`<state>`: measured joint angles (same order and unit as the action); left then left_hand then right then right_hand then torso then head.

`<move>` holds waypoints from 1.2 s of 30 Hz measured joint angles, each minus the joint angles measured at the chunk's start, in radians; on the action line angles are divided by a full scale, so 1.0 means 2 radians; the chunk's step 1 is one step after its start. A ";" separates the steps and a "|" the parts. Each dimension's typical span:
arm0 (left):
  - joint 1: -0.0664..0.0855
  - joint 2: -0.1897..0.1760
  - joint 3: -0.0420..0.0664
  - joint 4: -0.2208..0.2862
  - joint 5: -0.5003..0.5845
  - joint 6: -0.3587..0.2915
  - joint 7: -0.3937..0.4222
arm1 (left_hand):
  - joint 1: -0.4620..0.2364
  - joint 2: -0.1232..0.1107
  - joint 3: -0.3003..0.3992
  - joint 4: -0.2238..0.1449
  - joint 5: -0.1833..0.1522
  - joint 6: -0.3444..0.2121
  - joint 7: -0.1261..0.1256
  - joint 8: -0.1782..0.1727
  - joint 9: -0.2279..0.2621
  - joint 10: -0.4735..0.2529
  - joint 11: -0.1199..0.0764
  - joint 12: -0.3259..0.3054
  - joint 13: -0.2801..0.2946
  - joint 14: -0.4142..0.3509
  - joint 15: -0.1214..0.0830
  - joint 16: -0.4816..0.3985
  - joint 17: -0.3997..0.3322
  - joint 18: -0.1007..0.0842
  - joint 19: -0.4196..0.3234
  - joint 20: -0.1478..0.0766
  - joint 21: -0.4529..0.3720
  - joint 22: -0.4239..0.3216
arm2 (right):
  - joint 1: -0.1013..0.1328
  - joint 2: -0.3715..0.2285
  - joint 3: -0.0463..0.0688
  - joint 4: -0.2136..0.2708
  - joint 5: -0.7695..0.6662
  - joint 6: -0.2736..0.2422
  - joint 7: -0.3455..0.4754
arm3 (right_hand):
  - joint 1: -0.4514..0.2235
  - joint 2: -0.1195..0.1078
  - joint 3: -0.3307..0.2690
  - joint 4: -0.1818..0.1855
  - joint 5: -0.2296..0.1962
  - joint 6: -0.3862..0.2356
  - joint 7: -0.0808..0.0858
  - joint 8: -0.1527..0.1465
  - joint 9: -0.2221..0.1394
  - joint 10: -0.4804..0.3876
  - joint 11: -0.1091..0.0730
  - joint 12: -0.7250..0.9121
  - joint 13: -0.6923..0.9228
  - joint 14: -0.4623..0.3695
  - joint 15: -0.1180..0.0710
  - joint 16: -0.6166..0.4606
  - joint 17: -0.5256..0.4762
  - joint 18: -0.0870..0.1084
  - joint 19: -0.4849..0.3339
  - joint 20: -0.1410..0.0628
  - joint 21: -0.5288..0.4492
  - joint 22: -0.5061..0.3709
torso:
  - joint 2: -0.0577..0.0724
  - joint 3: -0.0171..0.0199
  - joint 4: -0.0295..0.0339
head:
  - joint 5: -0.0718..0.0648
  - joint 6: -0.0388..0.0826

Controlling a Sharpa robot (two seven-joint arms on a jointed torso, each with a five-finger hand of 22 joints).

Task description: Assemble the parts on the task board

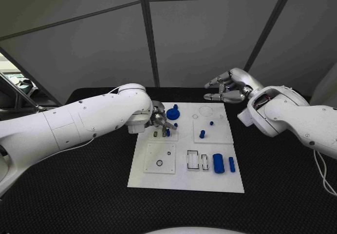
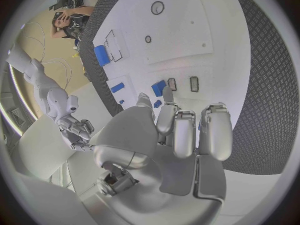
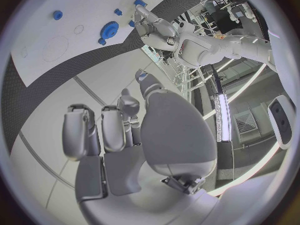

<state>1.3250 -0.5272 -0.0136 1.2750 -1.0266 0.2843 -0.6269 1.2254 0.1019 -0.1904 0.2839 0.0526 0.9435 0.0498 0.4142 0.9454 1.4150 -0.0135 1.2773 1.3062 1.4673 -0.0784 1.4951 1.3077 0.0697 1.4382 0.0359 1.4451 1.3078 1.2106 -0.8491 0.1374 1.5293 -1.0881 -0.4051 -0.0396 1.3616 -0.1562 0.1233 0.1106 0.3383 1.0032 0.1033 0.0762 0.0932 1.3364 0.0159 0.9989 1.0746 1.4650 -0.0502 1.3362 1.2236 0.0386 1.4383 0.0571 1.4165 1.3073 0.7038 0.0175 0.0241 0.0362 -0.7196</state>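
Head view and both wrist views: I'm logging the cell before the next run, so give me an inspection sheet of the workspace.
Surface: black table, textured mat.
Job's things: white task board mid-table; blue gear at its far end, blue cylinder and thin blue bar near its right edge, small blue pegs mid-board.
Clutter: nothing seen.
Robot hands: left robot hand over the board's left side, fingertips at a small blue piece; grip unclear. Right robot hand raised beyond the board's far edge, fingers curled, holding nothing.
Cables: thin white cable on the right arm.
Surroundings: grey panel walls.
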 measured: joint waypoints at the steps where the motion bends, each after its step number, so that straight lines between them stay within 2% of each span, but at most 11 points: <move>1: 0.000 0.000 0.000 0.000 0.000 0.001 0.000 | 0.000 0.000 0.001 -0.001 0.000 0.000 0.000 -0.001 0.001 0.000 0.000 0.000 0.000 0.000 0.000 0.000 0.000 0.000 0.000 0.000 0.000 0.000 | 0.000 0.000 0.000 0.000 0.000 0.000 0.000 | 0.000 0.000 0.000 0.000 0.000 0.000 0.000 0.000 0.000 0.000 0.000 0.000 0.000 0.000 0.000 0.000 0.000 0.000 0.000 0.000 0.000 0.000 | 0.000 0.0000 -0.0001 | 0.000 0.000; 12: 0.000 0.001 0.000 0.000 0.000 0.011 0.001 | 0.024 0.008 0.013 -0.016 0.000 0.004 0.000 -0.008 0.013 0.000 0.000 0.000 0.001 0.000 0.000 0.000 0.000 0.000 0.000 0.000 0.000 0.000 | 0.000 0.001 0.000 -0.001 0.000 0.002 -0.002 | 0.000 0.000 0.001 0.001 0.000 0.000 0.000 0.000 0.000 0.000 0.000 0.000 0.000 0.000 0.000 0.000 0.000 0.000 0.000 0.000 0.000 0.000 | 0.000 0.0000 0.0000 | -0.001 -0.001; 17: 0.000 0.001 0.000 -0.001 0.000 0.013 0.001 | 0.043 0.020 0.027 -0.033 0.003 0.004 0.000 -0.015 0.020 0.000 0.000 0.000 0.004 -0.001 0.001 0.000 0.000 0.000 0.000 0.000 0.002 0.000 | 0.000 0.001 0.000 -0.002 0.000 0.002 -0.002 | 0.000 0.000 0.001 0.001 0.000 0.000 0.000 0.000 0.000 0.000 0.000 0.000 0.000 0.000 0.000 0.000 0.000 0.000 0.000 0.000 0.000 0.000 | 0.000 -0.0003 0.0001 | 0.000 -0.002; 21: 0.000 0.001 0.000 0.000 0.000 0.013 0.002 | 0.063 0.024 0.045 -0.053 0.060 0.004 0.000 -0.027 0.025 0.000 0.000 -0.004 0.004 -0.001 0.003 0.000 0.000 0.000 0.000 0.000 0.002 0.000 | 0.000 0.002 0.000 -0.003 0.000 0.003 -0.002 | 0.000 0.000 0.001 0.001 0.000 0.000 0.000 0.000 0.000 0.000 0.000 0.000 0.000 0.000 0.000 0.000 0.000 0.000 0.000 0.000 0.000 0.000 | 0.000 -0.0004 0.0001 | 0.000 -0.002; 26: 0.001 0.001 0.000 0.000 0.001 0.013 0.005 | 0.082 0.025 0.066 -0.073 0.139 0.001 -0.002 -0.040 0.029 0.000 0.000 -0.008 0.000 0.000 0.000 0.000 0.000 0.000 0.002 -0.002 0.002 0.000 | 0.000 0.003 0.000 -0.005 0.000 0.003 -0.002 | 0.000 0.000 0.003 0.000 0.003 0.000 0.000 0.000 0.000 0.000 0.000 0.000 0.000 0.000 0.000 0.000 0.000 0.000 0.000 0.000 0.000 0.000 | 0.000 -0.0004 0.0002 | 0.000 -0.003; 28: 0.001 0.001 0.000 0.000 0.001 0.012 0.007 | 0.084 0.022 0.075 -0.074 0.169 0.000 -0.002 -0.044 0.032 0.000 0.000 -0.008 0.000 0.000 0.000 0.003 0.000 0.000 0.002 -0.002 0.003 0.000 | 0.000 0.003 0.000 -0.005 0.000 0.004 -0.002 | 0.000 0.000 0.003 0.000 0.003 0.000 0.000 0.000 0.000 0.000 0.000 0.000 0.000 0.000 0.000 0.000 0.000 0.000 0.000 0.000 0.000 0.000 | 0.000 -0.0004 0.0004 | 0.000 -0.003; 29: 0.001 0.001 0.000 0.000 0.002 0.012 0.007 | 0.085 0.021 0.077 -0.073 0.178 -0.001 -0.001 -0.044 0.033 0.000 0.000 -0.008 0.000 0.000 0.000 0.004 0.000 0.000 0.002 -0.002 0.004 0.000 | 0.000 0.003 0.000 -0.005 0.000 0.004 -0.002 | 0.000 0.000 0.003 0.000 0.003 0.000 0.000 0.000 0.000 0.000 0.000 0.000 0.000 0.000 0.000 0.000 0.000 0.000 0.000 0.000 0.000 0.000 | 0.000 -0.0004 0.0004 | 0.000 -0.003; 31: 0.001 0.001 0.000 0.001 0.004 0.012 0.009 | 0.089 0.018 0.086 -0.065 0.206 -0.001 -0.001 -0.048 0.040 0.000 0.000 -0.010 0.000 0.000 0.000 0.004 0.000 0.000 0.002 -0.002 0.004 0.000 | 0.000 0.004 0.000 -0.006 0.000 0.004 -0.003 | -0.001 0.001 0.003 0.000 0.003 0.000 0.000 0.000 0.000 0.000 0.000 0.000 0.000 0.000 0.000 0.000 0.001 0.000 0.000 0.000 0.000 0.000 | 0.000 -0.0003 0.0005 | 0.000 -0.003; 33: 0.000 -0.001 0.000 0.001 0.008 0.011 0.011 | 0.090 0.017 0.093 -0.058 0.220 -0.002 0.000 -0.049 0.048 0.001 0.000 -0.011 0.000 0.000 0.000 0.004 0.000 0.000 0.002 -0.002 0.004 0.000 | 0.000 0.004 0.000 -0.007 0.000 0.005 -0.003 | -0.002 0.002 0.003 0.000 0.003 0.000 0.000 0.000 0.000 0.002 0.002 0.000 0.001 0.000 0.000 0.000 0.001 0.000 0.000 0.000 0.000 0.000 | 0.000 -0.0003 0.0005 | 0.000 -0.003; 36: 0.000 -0.005 0.000 0.004 0.016 0.008 0.013 | 0.086 0.013 0.105 -0.047 0.230 0.000 0.002 -0.050 0.059 0.003 0.002 -0.012 -0.002 0.000 0.000 0.004 0.000 0.000 0.002 -0.002 0.004 0.000 | 0.000 0.004 0.000 -0.008 0.000 0.005 -0.003 | -0.002 0.002 0.003 0.000 0.003 0.000 0.000 0.000 0.000 0.002 0.002 0.000 0.001 0.000 0.000 0.000 0.001 0.000 0.000 0.000 0.000 0.000 | 0.000 -0.0003 0.0005 | 0.001 -0.003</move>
<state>1.3255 -0.5370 -0.0143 1.2825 -0.9954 0.2996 -0.6005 1.3974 0.1282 0.0190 0.1907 0.5129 0.9442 0.0541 0.3138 1.0631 1.4209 -0.0086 1.2537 1.3025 1.4669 -0.0785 1.5027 1.3076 0.0697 1.4418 0.0323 1.4527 1.3076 1.2105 -0.8404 0.1373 1.5139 -1.0886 -0.3942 -0.0454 1.3576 -0.1522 0.1285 0.1107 0.3438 1.0032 0.1034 0.0764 0.0937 1.3401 0.0197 0.9989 1.0760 1.4651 -0.0501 1.3362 1.2266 0.0386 1.4384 0.0571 1.4165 1.3073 0.7036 0.0170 0.0250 0.0377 -0.7264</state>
